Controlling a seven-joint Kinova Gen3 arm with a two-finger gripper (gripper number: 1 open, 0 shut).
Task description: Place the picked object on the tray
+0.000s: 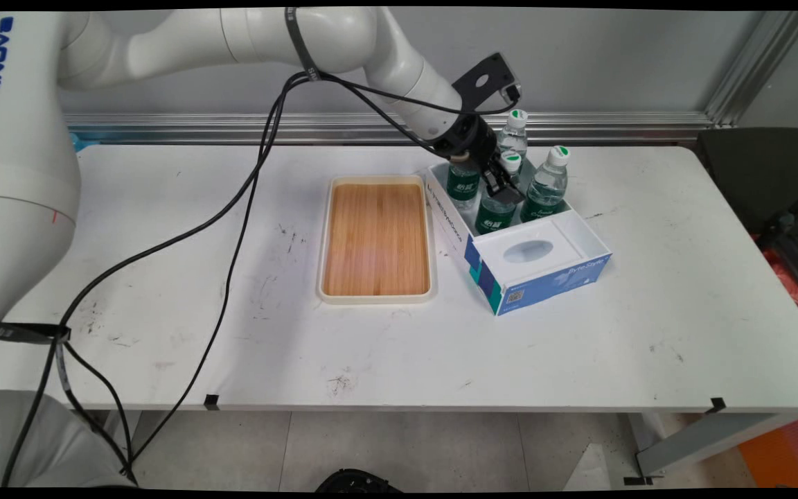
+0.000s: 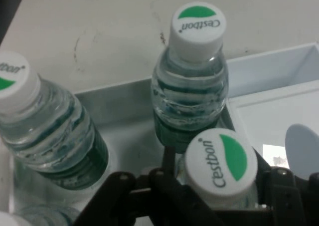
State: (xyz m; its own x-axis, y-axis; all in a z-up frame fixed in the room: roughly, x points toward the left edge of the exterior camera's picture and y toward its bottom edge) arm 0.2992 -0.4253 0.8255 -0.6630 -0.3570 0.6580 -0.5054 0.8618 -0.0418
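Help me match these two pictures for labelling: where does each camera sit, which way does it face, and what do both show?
Main view: stands above the table's near side, looking down across the white table at the wall; shows the white arm, its cables and the gripper.
Hand view: rides on the hand, looking along the gripper onto bottle caps; its black linkage rises from the bottom edge.
Shared: the water bottles standing in the blue-and-white box.
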